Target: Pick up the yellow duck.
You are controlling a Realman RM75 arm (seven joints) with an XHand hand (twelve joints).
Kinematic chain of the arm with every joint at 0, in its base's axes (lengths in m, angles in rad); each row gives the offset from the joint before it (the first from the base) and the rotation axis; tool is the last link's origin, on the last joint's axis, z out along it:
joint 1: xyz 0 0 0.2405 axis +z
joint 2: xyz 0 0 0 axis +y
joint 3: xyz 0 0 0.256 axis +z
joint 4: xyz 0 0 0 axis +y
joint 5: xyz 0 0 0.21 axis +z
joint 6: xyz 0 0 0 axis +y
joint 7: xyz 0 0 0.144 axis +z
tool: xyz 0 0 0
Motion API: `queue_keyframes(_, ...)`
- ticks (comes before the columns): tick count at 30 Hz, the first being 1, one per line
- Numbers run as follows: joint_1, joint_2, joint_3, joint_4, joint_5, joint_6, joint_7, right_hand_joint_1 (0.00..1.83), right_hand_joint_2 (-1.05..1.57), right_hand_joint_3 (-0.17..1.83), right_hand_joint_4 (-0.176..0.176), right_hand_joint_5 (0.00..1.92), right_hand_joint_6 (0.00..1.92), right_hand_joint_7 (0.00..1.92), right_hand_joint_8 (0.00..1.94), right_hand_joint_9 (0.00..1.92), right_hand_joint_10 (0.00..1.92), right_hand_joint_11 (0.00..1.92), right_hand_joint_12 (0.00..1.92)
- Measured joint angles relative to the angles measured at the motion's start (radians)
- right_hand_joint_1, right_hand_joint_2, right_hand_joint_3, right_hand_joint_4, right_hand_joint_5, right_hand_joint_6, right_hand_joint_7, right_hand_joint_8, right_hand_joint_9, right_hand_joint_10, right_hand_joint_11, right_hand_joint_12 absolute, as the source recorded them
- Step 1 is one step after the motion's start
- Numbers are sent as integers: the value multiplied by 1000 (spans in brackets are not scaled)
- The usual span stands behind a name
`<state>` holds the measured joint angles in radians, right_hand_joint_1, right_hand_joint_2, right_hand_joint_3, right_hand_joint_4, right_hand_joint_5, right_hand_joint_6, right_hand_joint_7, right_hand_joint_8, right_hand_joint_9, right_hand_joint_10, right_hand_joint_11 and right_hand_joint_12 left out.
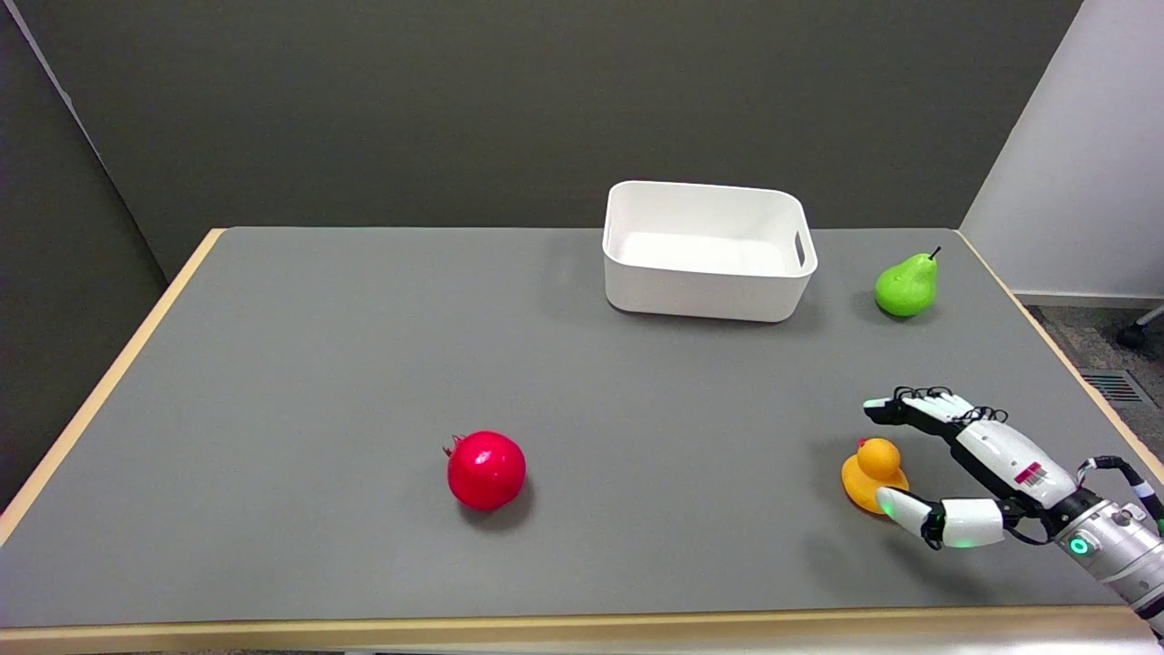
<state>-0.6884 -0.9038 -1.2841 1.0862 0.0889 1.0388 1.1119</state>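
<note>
The yellow duck (873, 473) stands upright on the grey table (364, 364), near the front right. My right hand (964, 464) hangs just to the right of it, open, with its fingers (909, 409) stretched out behind the duck and its thumb (905, 509) in front of the duck's lower edge. The duck lies between thumb and fingers, and I cannot tell whether the thumb touches it. Nothing is held.
A white bin (707, 250) stands at the back centre-right. A green pear (906, 285) sits to the right of it near the table's right edge. A red pomegranate (486, 469) lies at the front centre.
</note>
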Motion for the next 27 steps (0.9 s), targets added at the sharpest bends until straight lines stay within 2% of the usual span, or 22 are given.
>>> queue_keyframes(18, 15, -1, -29, -2, -2, -24, -27, 571, 626, 826, -77, 264, 486, 424, 563, 265, 966, 88, 1295)
queue_keyframes(22, 20, 0, -36, -2, -3, -26, -29, 607, 629, 839, -77, 271, 496, 455, 605, 302, 1009, 124, 1334)
queue_keyframes(27, 26, 2, -44, -5, -3, -23, -30, 745, 617, 904, -72, 287, 544, 489, 641, 355, 1018, 166, 1385)
